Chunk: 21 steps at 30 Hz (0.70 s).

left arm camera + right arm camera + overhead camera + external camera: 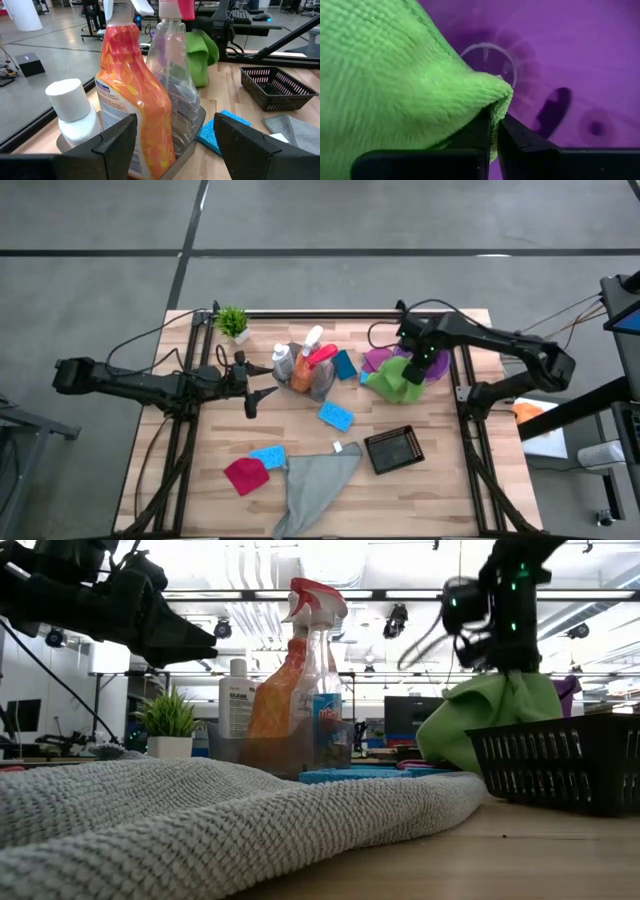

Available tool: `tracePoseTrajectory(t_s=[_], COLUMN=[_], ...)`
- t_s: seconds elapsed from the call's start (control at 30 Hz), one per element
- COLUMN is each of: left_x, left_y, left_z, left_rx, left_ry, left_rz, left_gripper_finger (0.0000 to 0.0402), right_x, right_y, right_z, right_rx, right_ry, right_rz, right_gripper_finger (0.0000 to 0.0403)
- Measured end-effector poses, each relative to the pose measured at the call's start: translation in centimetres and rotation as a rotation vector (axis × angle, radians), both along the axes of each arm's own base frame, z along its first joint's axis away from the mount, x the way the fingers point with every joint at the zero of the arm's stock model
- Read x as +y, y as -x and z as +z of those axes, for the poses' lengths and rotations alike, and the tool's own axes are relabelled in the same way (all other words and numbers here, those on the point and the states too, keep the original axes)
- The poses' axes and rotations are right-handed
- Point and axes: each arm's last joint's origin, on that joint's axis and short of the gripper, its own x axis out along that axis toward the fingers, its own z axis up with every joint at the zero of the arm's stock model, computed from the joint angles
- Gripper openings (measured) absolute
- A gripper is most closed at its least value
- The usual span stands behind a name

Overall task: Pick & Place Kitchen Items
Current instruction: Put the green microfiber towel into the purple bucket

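A clear tray (300, 380) near the table's middle holds a white bottle (70, 115), an orange-and-white spray bottle (130, 85) and a clear spray bottle with a pink trigger (175, 80). My left gripper (265, 380) is open, level, just left of the tray, its fingers (115, 142) apart before the bottles and touching nothing. My right gripper (425, 360) is shut on a green cloth (392, 380) above a purple bowl (435, 370). Blue sponges (336, 416) (268, 455) (346, 364), a magenta cloth (245, 476) and a grey cloth (315, 485) lie on the table. My right gripper pinches a folded edge of the green cloth (494, 107) between its two fingers. The fingers come from above, pointing down over the purple bowl (560, 55). The cloth hangs slack below the gripper (495, 705), and its lower part spreads over the bowl's left rim and onto the table.
A black mesh basket (393, 448) stands at the near right. A small green potted plant (233, 322) stands at the far left. The grey cloth fills the low view's foreground (200, 820). Bare wood shows at the table's near left and right of the basket.
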Motion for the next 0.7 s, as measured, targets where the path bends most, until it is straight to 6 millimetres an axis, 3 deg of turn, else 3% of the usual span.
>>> tracePoseTrajectory(t_s=[0.17,0.57,0.7], left_x=[0.0,0.0,0.0], left_y=[0.0,0.0,0.0], left_z=[0.0,0.0,0.0], left_rx=[0.0,0.0,0.0], left_ry=[0.0,-0.001,-0.001], left_rz=[0.0,0.0,0.0], left_gripper_finger=[0.0264,0.0264,0.0264], right_x=[-0.1,0.3,0.6], right_y=[0.0,0.8,1.2], right_z=[-1.1,2.0,2.6], right_rx=[-0.015,-0.172,-0.2], right_ry=[0.004,0.105,0.121], right_rz=[-0.003,-0.012,-0.026], right_gripper_finger=[0.0018,0.0019,0.0056])
